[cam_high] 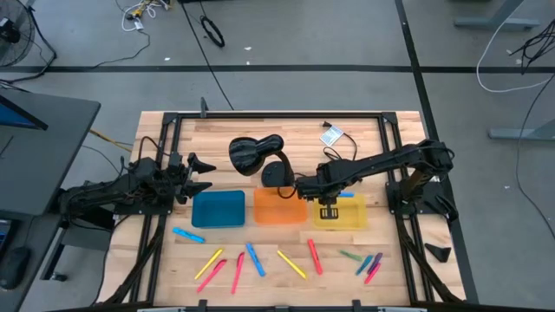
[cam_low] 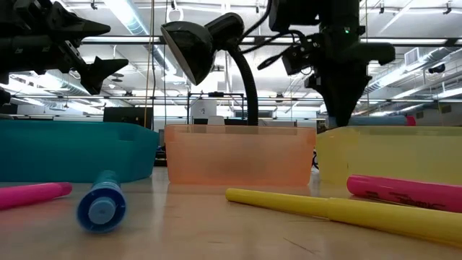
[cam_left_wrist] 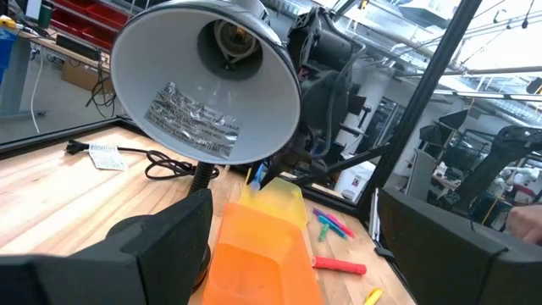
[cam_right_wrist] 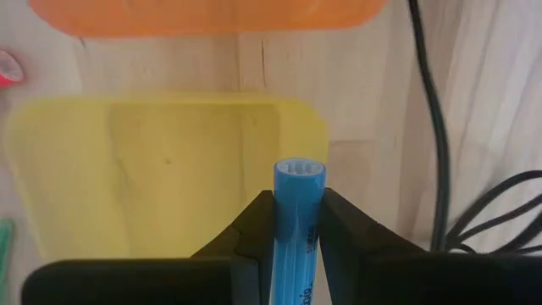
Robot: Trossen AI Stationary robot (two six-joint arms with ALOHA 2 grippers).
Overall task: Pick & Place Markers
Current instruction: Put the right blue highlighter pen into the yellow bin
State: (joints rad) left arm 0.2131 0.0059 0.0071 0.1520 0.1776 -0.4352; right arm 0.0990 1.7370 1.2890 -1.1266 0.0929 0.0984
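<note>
From above, the right gripper (cam_high: 330,211) hangs over the yellow tray (cam_high: 340,217), its fingers clamped on a blue marker (cam_high: 346,195). The yellow tray sits at the right end of a row, with the orange tray (cam_high: 279,208) in the middle and the blue tray (cam_high: 218,209) at its nine o'clock. The left gripper (cam_high: 198,174) waits at the table's nine o'clock edge, jaws spread wide and holding nothing. A black desk lamp (cam_high: 257,154) stands at twelve o'clock from the orange tray. The loose markers (cam_high: 256,259) lie scattered on the wood at six o'clock from the trays: blue, yellow, pink, red and green ones.

At table height, the right gripper (cam_low: 338,108) points down just above the yellow tray (cam_low: 390,155). A yellow marker (cam_low: 339,211), a pink marker (cam_low: 401,192) and a blue marker on the table (cam_low: 102,201) lie in front of the trays.

The left wrist view shows the lamp's shade (cam_left_wrist: 207,80) close up, with the orange tray (cam_left_wrist: 262,254) beyond it.

The right wrist view shows the held blue marker (cam_right_wrist: 298,220) pinched between the two dark fingers (cam_right_wrist: 250,233), above the yellow tray (cam_right_wrist: 161,169).
</note>
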